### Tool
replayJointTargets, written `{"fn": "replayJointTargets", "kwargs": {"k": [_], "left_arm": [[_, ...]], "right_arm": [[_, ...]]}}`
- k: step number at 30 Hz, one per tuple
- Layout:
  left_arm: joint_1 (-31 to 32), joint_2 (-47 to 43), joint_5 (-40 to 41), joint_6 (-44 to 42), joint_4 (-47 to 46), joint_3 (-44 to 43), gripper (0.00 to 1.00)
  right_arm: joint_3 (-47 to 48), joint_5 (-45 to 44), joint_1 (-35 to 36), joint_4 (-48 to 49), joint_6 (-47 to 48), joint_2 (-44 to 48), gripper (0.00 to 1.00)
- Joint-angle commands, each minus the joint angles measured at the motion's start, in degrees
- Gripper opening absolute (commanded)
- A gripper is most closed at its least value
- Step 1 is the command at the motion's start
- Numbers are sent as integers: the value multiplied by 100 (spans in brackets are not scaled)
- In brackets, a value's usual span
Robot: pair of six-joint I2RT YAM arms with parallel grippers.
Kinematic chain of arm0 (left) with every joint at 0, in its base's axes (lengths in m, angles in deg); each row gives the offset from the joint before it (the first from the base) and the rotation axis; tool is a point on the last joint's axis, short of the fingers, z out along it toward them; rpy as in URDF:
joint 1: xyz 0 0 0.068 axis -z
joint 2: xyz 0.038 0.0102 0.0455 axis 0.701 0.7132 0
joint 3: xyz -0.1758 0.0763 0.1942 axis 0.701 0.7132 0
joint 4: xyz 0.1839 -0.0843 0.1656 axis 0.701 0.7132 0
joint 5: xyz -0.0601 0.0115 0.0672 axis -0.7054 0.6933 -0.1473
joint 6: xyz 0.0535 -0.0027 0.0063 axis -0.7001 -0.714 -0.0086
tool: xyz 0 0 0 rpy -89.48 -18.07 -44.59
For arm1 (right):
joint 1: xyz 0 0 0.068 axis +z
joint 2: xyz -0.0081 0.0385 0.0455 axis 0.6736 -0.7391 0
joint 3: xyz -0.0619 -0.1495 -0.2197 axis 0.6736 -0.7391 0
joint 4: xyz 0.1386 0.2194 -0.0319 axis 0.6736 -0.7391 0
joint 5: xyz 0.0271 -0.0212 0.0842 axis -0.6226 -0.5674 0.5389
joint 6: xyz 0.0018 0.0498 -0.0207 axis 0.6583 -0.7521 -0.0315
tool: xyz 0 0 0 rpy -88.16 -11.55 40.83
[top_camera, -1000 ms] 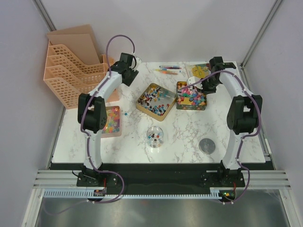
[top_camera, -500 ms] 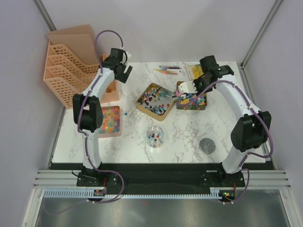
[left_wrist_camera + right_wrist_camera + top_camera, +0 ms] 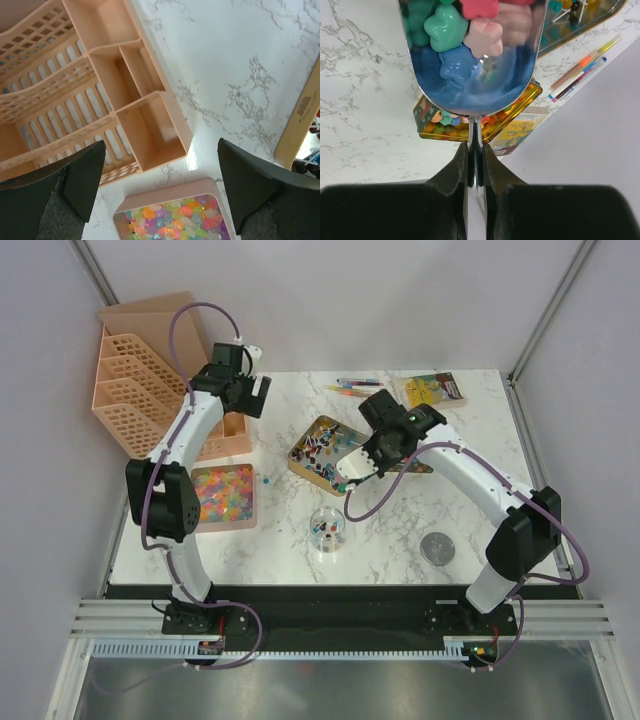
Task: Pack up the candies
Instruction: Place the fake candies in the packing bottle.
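- At the far left, a peach slotted organiser stands at the back corner of the counter. Its small front compartments face up in the left wrist view.
- The left tool hangs over the organiser's front edge, its fingers spread wide and gripping nothing.
- Just in front of the organiser lies a pink tray, filled edge to edge with pastel candies.
- Near the middle sits a gold tin set at an angle. It holds small dark and bright pieces, too small to name.
- Nearer the arms, a clear round bowl holds a few coloured pieces.
- The right tool is pressed together on the thin handle of a metal scoop. The scoop carries green, pink, blue and red candies, held above the counter beside the gold tin's right edge.
- Behind the scoop, a second tin holds mixed bright candies. It is partly hidden under the right arm in the top view.
- At the back lie thin pens, with a yellow box to their right.
- A round grey lid lies flat near the front right.
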Motion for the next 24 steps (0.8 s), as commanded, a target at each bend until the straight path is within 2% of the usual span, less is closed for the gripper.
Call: {"fn": "replayJointTargets", "kwargs": {"k": [1,9,24], "left_arm": [[-55,-534,-2,195,-470,545,100],[-72,-931,130,317,-858,1284,100],[-81,-1432,376,379,-1297,1978,100]], "right_arm": [[23,-453,365,-130,-278,216,0],[-346,-1007,1051,-245,-270,313,0],[-724,-2202,1588,309,-146,418,0]]}}
